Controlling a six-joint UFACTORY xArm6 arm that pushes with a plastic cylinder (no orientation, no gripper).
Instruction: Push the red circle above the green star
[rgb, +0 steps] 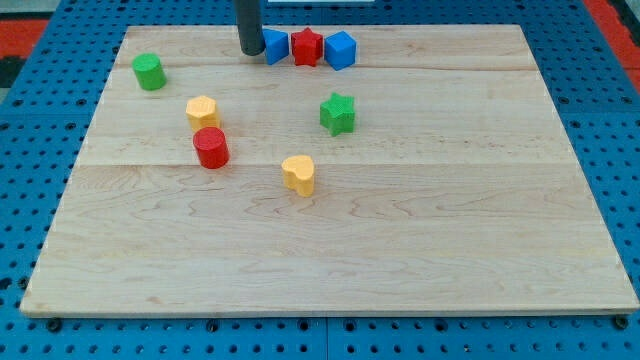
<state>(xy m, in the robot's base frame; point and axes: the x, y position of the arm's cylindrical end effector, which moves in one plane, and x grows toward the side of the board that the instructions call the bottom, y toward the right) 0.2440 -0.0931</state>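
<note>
Currently the tip (249, 51) sits at the view's top edge of the board (480, 250), touching or just beside the left blue block (275, 46), well apart from the red circle (211, 147). No fingers on this rig; the arm ends in a bare rod, so nothing to spread or pinch. Task item: red circle lies left of centre, just below the yellow hexagon (202, 111), near touching it. Target green star (338, 113) is at the view's right of it, higher on the board. Risks, as judged: (1) path from the tip down to the circle passes close to the yellow hexagon; a clip would knock it or drive it into the circle. (2) Circle is round, so an off-centre push prob. lets it roll off the tip and veer. (3) Route up-right toward the slot above the star is open, but overshoot would run the circle into the row of blue, red star (307, 47), blue at top; gap betw. star and row is narrow. (4) Pushing too low a line could strike the star itself and shift the ref. point. Count: red 2 (circle, star); blue 2 (left one, right cube (340, 49)); green 2 (star, cylinder (150, 71) at upper left); yellow 2 (hexagon, heart-like block (298, 173)). Total 8 blocks, 1 tip, 1 board.
</note>
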